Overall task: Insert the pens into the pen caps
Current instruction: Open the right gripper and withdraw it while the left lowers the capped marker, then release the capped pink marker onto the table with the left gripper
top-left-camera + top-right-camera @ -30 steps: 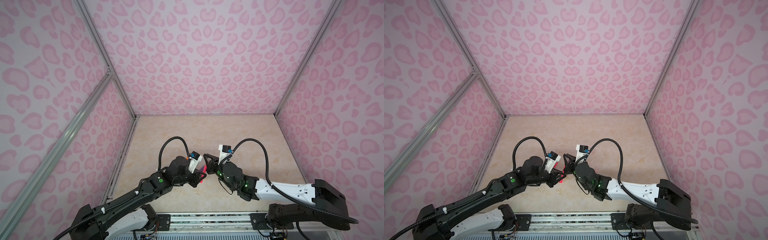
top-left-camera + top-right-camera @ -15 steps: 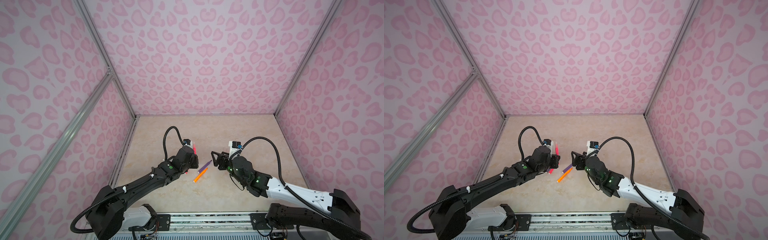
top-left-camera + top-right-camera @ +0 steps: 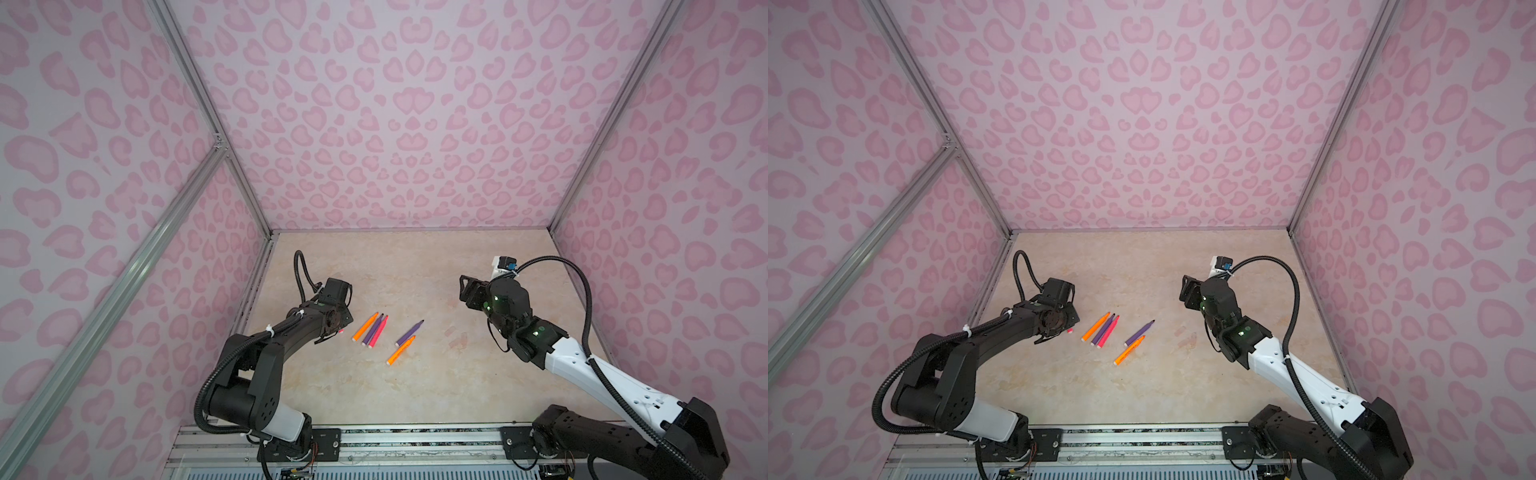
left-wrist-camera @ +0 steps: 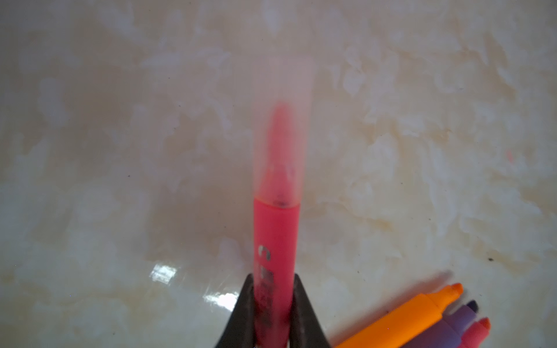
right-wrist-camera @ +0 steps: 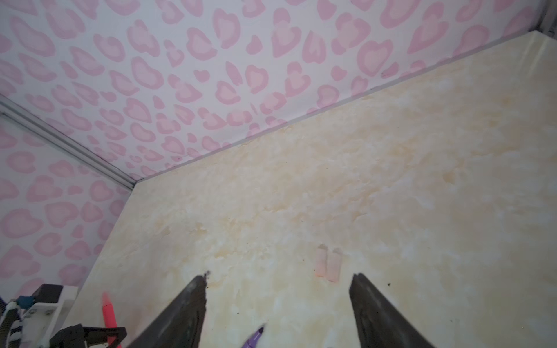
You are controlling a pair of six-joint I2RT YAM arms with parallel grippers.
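Held near the left edge of the desk [image 3: 415, 395]: pink pen [image 4: 275, 241], clenched in the left gripper [image 4: 272, 304], clear cap [image 4: 283, 120] over its tip, probably ready for setting down. Right gripper [image 5: 280, 277] released and empty, facing 2 loose caps [image 5: 328, 265], right of 5 uncapped pens [image 3: 376, 330] mid-desk.

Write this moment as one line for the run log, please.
left gripper: shut on pink pen, clear cap over its tip | right gripper: open, empty | table: five loose pens, two spare caps
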